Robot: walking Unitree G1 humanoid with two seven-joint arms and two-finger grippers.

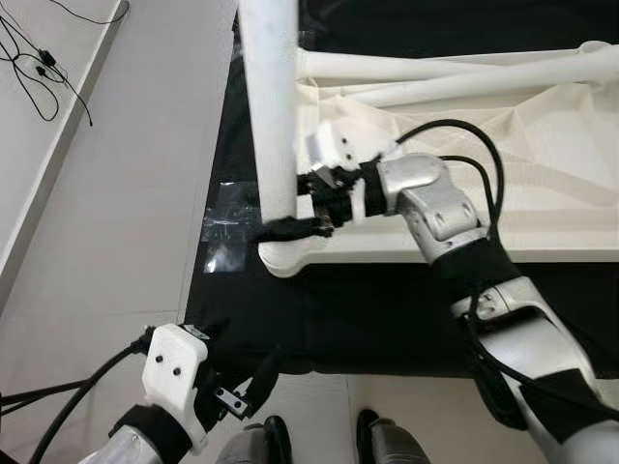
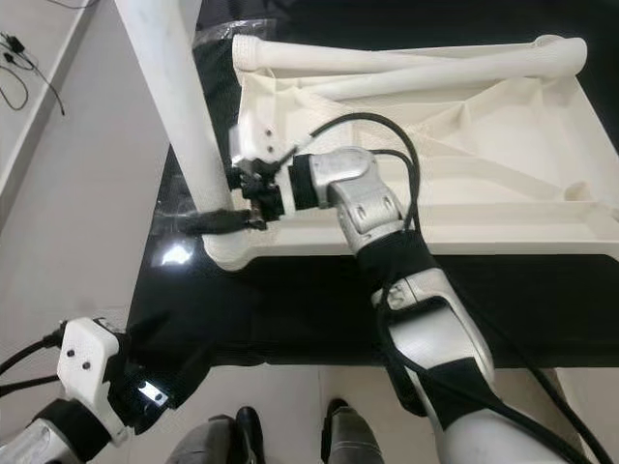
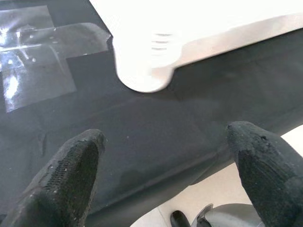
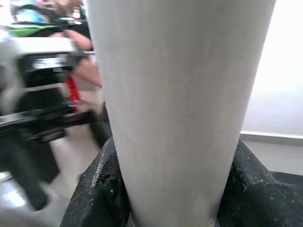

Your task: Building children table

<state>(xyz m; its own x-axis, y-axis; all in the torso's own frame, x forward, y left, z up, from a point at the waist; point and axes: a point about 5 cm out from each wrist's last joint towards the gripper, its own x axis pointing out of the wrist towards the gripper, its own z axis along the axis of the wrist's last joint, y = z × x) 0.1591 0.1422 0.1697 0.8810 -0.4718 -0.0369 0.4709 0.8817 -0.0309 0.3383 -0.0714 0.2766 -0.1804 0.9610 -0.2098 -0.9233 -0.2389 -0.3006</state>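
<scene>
We are seeing right tool [image 1: 302, 205] clamping the upright white plastic table leg [image 1: 268, 97] at the upturned white tabletop [image 2: 503, 145]'s 9 o'clock corner; light, stiff, slick, so grip low. Left tool [image 3: 163, 161] is hanging open, empty.

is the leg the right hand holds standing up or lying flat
Standing up. The leg rises upright from the corner socket of the upside-down tabletop, with the right hand closed around its base.

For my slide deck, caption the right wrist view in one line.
Right fingers clamp the upright white leg.
</scene>
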